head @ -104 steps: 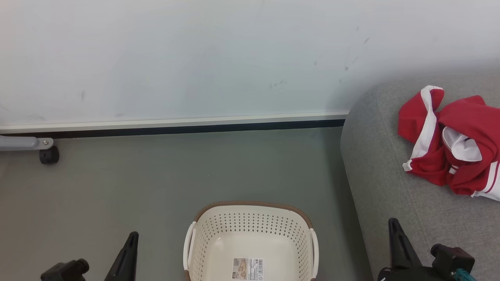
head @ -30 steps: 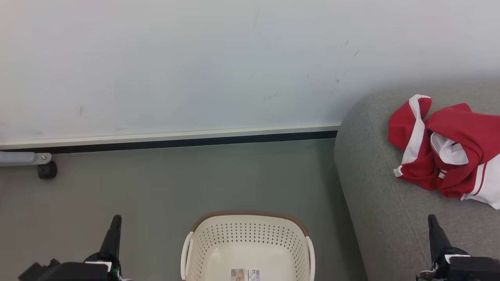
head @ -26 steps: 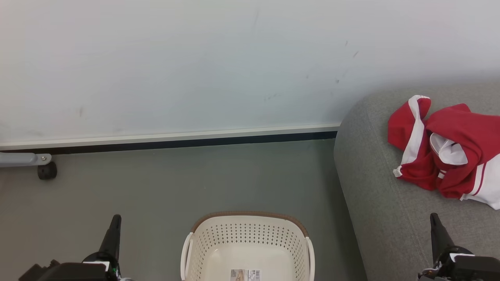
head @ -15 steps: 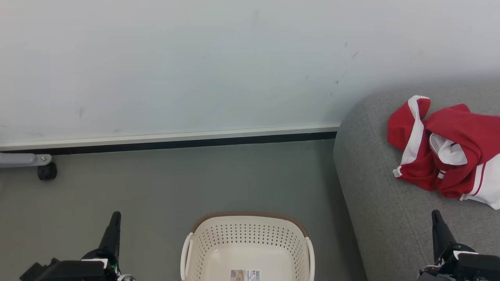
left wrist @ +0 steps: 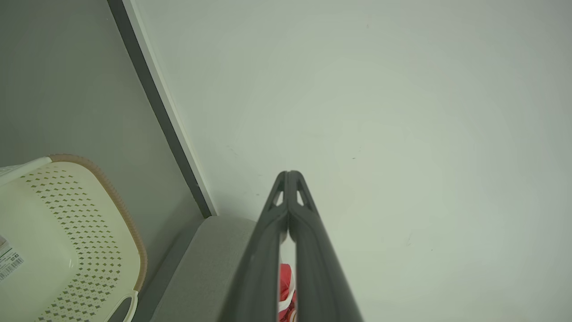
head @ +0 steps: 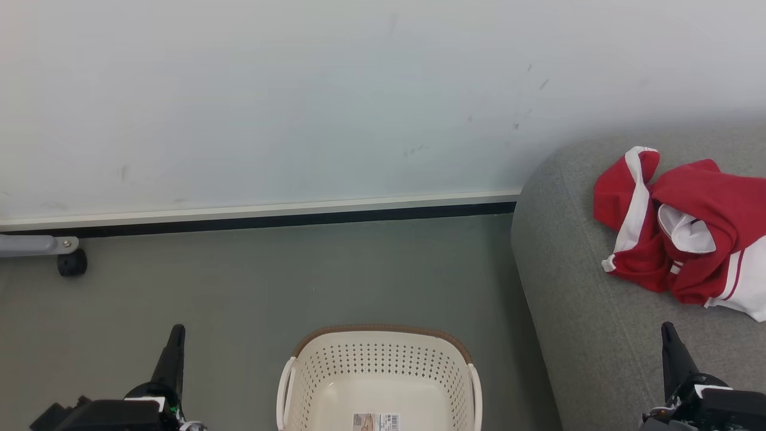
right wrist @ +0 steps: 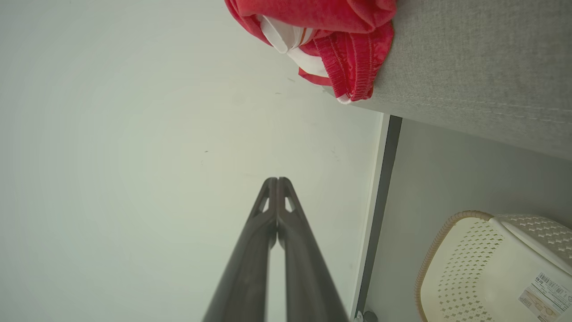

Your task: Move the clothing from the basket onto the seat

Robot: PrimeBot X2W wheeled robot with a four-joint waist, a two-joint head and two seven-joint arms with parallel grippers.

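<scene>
The clothing (head: pixel 682 239) lies in one crumpled red-and-white heap on the seat (head: pixel 586 335), to the right of the basket (head: pixel 383 328) and farther from the robot than it. How many garments make up the heap cannot be told.

The right gripper (head: pixel 669 335) hangs to the right of the basket, over the near part of the seat. The heap is beyond its tip and well apart from it. In the right wrist view its two fingers (right wrist: pixel 250 264) meet at the tips with nothing between them. That view also shows the clothing (right wrist: pixel 339 40) at the seat's (right wrist: pixel 482 71) edge, far from the tips.

The left gripper (head: pixel 176 332) hangs to the left of the basket, over the floor (head: pixel 299 275), with the basket between it and the clothing. In the left wrist view its fingers (left wrist: pixel 313 250) are likewise pressed together and hold nothing.

There are one basket, one seat and two grippers. One label (head: pixel 376 421) lies on the basket's floor. One caster (head: pixel 72 263) stands far to the left of the basket, by the wall (head: pixel 299 90).
</scene>
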